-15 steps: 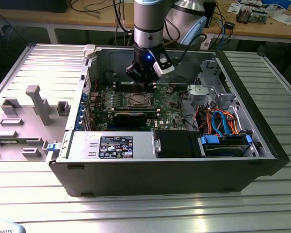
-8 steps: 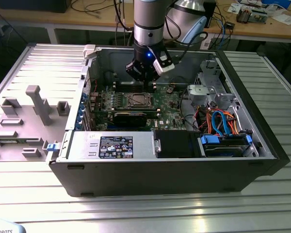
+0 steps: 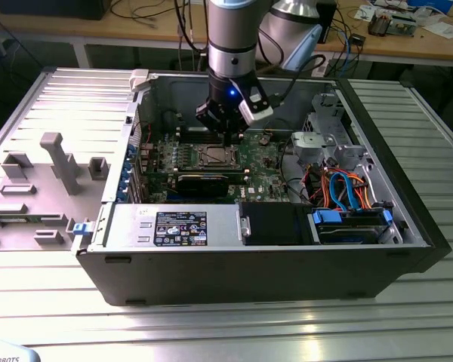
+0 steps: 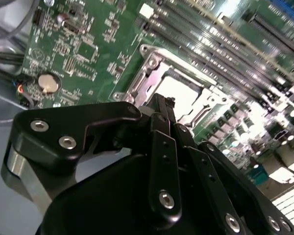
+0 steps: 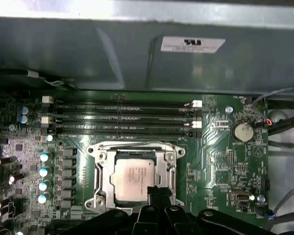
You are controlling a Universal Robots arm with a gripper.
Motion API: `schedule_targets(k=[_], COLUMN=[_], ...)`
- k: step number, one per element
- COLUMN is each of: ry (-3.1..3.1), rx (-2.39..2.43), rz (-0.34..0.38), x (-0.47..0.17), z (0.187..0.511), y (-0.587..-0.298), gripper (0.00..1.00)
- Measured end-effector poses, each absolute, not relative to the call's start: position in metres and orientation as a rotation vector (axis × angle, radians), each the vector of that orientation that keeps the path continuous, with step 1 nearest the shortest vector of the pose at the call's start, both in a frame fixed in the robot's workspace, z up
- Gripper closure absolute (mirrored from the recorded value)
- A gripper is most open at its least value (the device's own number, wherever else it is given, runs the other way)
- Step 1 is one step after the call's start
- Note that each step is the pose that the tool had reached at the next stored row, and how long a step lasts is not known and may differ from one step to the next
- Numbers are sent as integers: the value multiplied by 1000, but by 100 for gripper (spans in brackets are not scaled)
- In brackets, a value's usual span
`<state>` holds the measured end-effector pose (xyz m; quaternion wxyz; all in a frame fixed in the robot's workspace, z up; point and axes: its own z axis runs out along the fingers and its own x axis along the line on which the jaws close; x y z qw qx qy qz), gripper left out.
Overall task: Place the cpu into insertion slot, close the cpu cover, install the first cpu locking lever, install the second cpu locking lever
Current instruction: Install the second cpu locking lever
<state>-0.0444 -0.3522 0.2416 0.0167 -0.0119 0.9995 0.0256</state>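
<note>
The cpu [image 5: 135, 177] sits in the insertion slot [image 5: 101, 186] with the cpu cover [image 5: 135, 147] lying flat around it. The gripper [image 5: 159, 192] hovers just above the socket's right side with its fingers clenched together, grasping nothing. My worry is the tip coming down off-line and scraping the chip or the green board [image 5: 220, 161] beside the frame.
</note>
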Motion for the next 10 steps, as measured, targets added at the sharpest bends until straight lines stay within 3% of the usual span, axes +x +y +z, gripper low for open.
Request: schedule_targets(k=[10], ry=[3107], rx=[-37], rz=[79], x=[-45], z=[242], y=[-356], gripper=[89])
